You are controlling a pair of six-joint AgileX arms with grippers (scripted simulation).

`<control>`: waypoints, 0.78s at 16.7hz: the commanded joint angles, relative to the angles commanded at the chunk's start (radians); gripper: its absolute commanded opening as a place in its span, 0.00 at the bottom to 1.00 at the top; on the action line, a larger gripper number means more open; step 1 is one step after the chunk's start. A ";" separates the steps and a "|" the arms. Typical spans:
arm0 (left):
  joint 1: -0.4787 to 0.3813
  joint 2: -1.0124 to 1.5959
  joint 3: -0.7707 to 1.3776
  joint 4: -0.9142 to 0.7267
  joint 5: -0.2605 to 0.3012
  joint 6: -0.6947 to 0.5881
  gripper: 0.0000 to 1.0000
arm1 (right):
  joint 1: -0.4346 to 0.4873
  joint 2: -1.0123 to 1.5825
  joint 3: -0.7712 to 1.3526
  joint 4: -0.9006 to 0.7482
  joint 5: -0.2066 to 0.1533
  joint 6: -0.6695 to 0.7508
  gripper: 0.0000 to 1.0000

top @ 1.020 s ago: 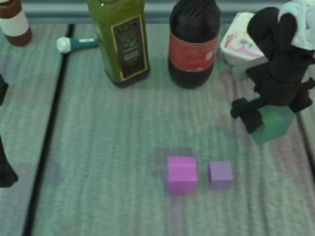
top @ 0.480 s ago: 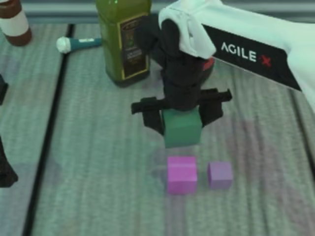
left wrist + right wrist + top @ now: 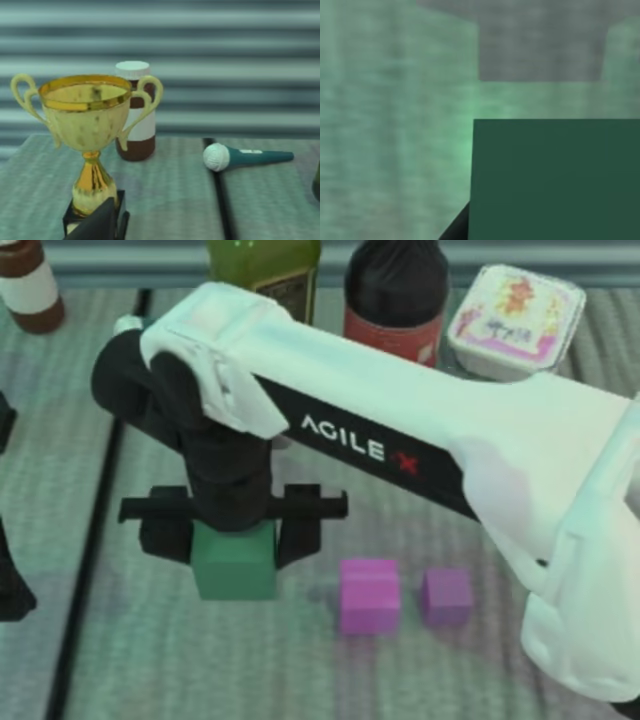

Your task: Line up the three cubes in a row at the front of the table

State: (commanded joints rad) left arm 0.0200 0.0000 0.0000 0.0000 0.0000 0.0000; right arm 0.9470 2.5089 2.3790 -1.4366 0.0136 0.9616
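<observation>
Olive-oil bottle [image 3: 265, 268] and dark bottle [image 3: 393, 290] half behind right arm; green cube [image 3: 236, 562] top under right tool [image 3: 233, 530]

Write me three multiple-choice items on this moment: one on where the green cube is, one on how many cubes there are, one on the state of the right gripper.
1. Where is the green cube relative to the pink cube?
A. To its left in the top view
B. Between it and the lavender cube
C. Stacked on top of it

2. How many cubes show on the table?
A. Two
B. Three
C. Four

3. What is the right gripper doing?
A. Hanging open over bare planks
B. Shut on the pink cube
C. Shut on the green cube

Answers: 1 A, the green one sits left of the pink with a gap between them. 2 B, green, pink and lavender. 3 C, its black fingers flank the green cube on both sides.
</observation>
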 joint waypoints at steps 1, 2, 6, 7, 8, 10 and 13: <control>0.000 0.000 0.000 0.000 0.000 0.000 1.00 | 0.003 0.002 0.004 -0.001 0.000 0.004 0.00; 0.000 0.000 0.000 0.000 0.000 0.000 1.00 | 0.003 0.002 0.004 -0.001 0.000 0.004 0.00; 0.000 0.000 0.000 0.000 0.000 0.000 1.00 | -0.001 -0.004 -0.015 0.018 -0.001 0.004 0.00; 0.000 0.000 0.000 0.000 0.000 0.000 1.00 | -0.002 -0.004 -0.039 0.043 -0.001 0.005 0.00; 0.000 0.000 0.000 0.000 0.000 0.000 1.00 | -0.002 -0.001 -0.071 0.075 -0.001 0.007 0.00; 0.000 0.000 0.000 0.000 0.000 0.000 1.00 | -0.001 0.004 -0.143 0.154 0.000 0.008 0.00; 0.000 0.000 0.000 0.000 0.000 0.000 1.00 | 0.005 0.012 -0.235 0.250 0.000 0.007 0.00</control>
State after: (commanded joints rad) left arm 0.0200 0.0000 0.0000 0.0000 0.0000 0.0000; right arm 0.9516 2.5210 2.1442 -1.1862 0.0137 0.9688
